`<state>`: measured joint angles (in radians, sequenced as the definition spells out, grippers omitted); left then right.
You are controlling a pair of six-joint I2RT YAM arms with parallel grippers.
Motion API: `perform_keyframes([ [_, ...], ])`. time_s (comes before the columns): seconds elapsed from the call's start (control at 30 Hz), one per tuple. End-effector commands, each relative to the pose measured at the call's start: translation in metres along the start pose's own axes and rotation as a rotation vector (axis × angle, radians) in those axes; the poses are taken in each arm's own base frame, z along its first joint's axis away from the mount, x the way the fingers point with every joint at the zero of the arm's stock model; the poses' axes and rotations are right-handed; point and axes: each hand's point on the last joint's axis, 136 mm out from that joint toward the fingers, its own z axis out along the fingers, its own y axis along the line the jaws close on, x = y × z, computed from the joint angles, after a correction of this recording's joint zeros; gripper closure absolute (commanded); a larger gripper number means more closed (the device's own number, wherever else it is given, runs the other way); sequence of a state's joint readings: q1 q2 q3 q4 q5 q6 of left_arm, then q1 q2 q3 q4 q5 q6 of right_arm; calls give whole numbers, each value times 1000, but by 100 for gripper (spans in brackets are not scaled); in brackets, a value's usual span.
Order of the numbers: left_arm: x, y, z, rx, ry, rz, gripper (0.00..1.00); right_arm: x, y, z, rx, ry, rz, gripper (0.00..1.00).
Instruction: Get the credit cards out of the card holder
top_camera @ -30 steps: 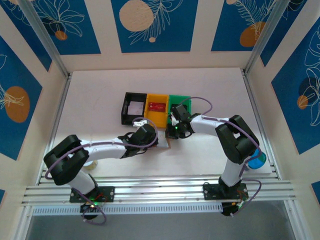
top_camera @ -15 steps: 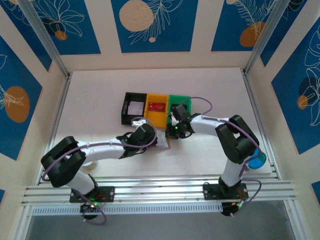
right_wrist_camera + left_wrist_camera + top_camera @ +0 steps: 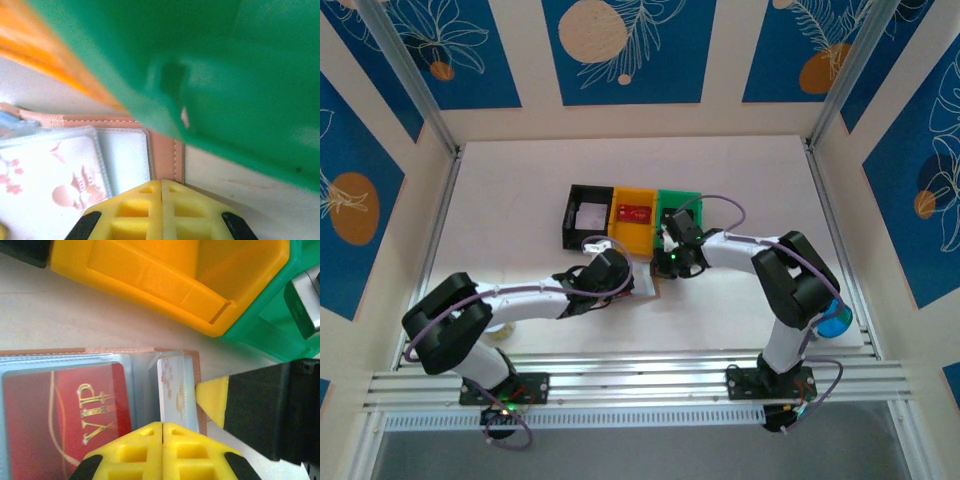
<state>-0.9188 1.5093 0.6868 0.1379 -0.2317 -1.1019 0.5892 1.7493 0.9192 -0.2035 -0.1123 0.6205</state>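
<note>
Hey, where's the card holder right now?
The card holder lies open on the table, mid-table, just in front of the yellow bin and green bin, with the left gripper and right gripper over it.

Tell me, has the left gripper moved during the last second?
No visible move. In the top view the left gripper stays on the near side of the yellow bin, at the same gap as before, jaws shut.

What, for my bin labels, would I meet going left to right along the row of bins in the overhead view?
black bin → yellow bin → green bin
</note>
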Motion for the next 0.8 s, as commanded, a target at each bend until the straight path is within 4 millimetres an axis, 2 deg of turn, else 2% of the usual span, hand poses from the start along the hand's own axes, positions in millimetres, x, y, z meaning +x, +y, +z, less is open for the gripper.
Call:
perform_keyframes([
  [0.0, 11, -3, 6, 22, 30, 5, 100, 6, 22, -12, -104, -20, -61, 100],
  [0.33, 22, 1, 12, 8, 61, 6, 100, 5, 45, -35, -238, -114, -117, 100],
  [0.53, 23, -4, 13, 19, 63, 5, 100, 9, 47, -24, -255, -71, -99, 100],
  [0.77, 22, -9, 12, 25, 56, 11, 100, 11, 40, -12, -210, -36, -78, 100],
])
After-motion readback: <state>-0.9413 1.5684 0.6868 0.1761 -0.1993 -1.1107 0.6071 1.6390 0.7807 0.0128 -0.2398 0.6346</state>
